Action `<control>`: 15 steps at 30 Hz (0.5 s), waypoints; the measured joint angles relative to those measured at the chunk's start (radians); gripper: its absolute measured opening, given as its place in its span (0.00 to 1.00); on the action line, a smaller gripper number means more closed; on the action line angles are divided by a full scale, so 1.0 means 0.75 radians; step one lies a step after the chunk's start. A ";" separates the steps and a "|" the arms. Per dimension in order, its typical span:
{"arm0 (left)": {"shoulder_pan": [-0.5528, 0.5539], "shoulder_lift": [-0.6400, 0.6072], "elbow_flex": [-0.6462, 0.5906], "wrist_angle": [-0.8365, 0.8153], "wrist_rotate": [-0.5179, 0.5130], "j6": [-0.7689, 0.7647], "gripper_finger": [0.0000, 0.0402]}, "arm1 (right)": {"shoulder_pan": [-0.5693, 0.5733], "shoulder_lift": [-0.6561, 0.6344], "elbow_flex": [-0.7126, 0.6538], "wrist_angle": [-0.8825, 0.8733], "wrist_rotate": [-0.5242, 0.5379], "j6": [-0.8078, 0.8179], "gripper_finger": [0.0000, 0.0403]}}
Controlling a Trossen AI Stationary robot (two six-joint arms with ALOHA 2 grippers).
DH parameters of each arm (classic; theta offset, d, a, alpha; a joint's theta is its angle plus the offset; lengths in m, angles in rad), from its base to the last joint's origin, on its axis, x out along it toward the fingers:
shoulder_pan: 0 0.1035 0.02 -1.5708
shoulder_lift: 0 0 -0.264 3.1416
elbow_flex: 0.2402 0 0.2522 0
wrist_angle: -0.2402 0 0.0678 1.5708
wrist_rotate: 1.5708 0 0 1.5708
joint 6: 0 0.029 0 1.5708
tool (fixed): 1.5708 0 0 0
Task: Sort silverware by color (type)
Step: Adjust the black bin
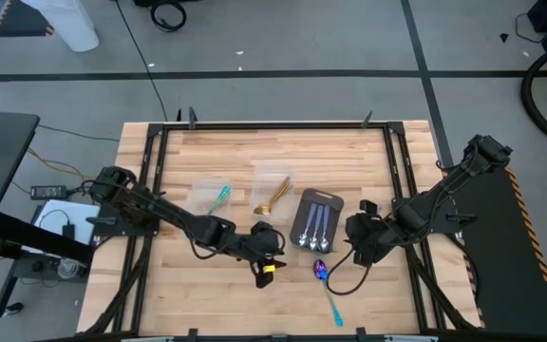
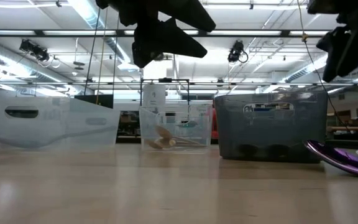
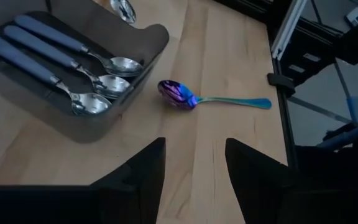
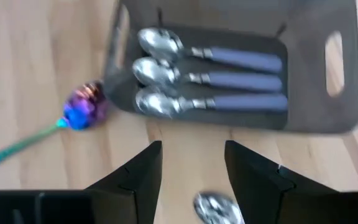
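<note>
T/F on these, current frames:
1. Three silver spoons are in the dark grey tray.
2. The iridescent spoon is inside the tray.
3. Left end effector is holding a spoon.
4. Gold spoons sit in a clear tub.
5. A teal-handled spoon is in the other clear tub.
1. True. Three silver spoons with bluish handles lie side by side in the dark grey tray.
2. False. The iridescent spoon lies on the bare table, just outside the tray.
3. False. The left end effector is open and empty, above the table.
4. True. Gold spoons are in a clear tub.
5. True. A teal-handled spoon is in the other clear tub.
</note>
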 joint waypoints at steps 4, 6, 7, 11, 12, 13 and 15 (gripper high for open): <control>0.002 0.000 0.000 0.017 0.023 0.016 0.44 | -0.011 0.001 0.000 -0.067 -0.046 0.056 0.46; 0.001 0.000 0.000 0.050 0.035 0.071 0.44 | -0.011 0.001 0.000 -0.085 -0.054 0.097 0.46; 0.001 0.000 0.000 0.067 0.037 0.107 0.44 | -0.010 0.001 0.000 -0.095 -0.063 0.117 0.46; 0.000 0.000 0.000 0.138 0.040 0.269 0.44 | 0.002 0.001 0.000 -0.136 -0.096 0.209 0.46; 0.001 0.000 0.000 0.155 0.039 0.304 0.44 | 0.005 0.001 0.000 -0.140 -0.097 0.222 0.46; 0.004 0.000 0.000 0.171 0.039 0.339 0.44 | 0.009 0.001 -0.001 -0.139 -0.096 0.236 0.46; 0.009 0.000 0.000 0.198 0.039 0.401 0.44 | 0.017 0.001 -0.007 -0.139 -0.100 0.273 0.46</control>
